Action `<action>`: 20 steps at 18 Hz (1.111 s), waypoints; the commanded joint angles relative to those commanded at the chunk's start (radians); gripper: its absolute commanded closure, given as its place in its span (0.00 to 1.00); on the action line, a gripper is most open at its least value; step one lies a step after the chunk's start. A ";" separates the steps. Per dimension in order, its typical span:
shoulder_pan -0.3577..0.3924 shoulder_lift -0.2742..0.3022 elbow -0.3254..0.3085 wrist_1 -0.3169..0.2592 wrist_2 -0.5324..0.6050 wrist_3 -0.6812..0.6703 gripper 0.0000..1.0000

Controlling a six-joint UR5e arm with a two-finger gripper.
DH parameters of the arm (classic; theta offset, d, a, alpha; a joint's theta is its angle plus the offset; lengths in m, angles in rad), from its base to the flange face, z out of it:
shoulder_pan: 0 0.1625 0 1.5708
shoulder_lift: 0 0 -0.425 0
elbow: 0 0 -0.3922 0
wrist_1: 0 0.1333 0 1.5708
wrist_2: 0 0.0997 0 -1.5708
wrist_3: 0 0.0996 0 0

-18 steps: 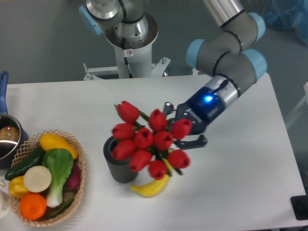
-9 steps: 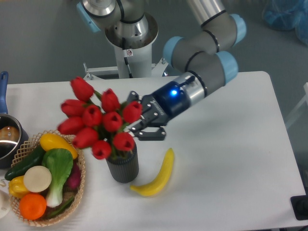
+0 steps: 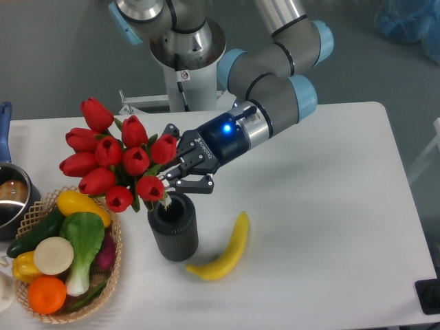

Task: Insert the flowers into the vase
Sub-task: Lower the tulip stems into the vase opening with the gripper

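The flowers, a bunch of red tulip buds with green leaves, hang tilted up and to the left, their buds over the basket's far edge. My gripper is shut on the stems just right of the buds. The stem ends point down at the mouth of the vase, a short dark grey ribbed cylinder standing upright at the table's middle front. Whether the stem tips are inside the mouth is hard to tell.
A yellow banana lies just right of the vase. A wicker basket of produce sits at the front left. A steel pot with a blue handle stands at the left edge. The robot base is behind.
The gripper has carried the flowers from over the banana leftward and back, swinging the buds to the left of the vase. The stem ends now hang over the vase mouth.
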 joint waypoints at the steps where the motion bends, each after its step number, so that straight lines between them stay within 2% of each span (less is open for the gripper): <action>1: 0.002 -0.002 0.000 0.000 0.000 0.000 0.82; 10: 0.009 -0.032 0.017 0.000 0.000 0.023 0.82; 20: 0.015 -0.060 0.005 0.000 0.003 0.025 0.82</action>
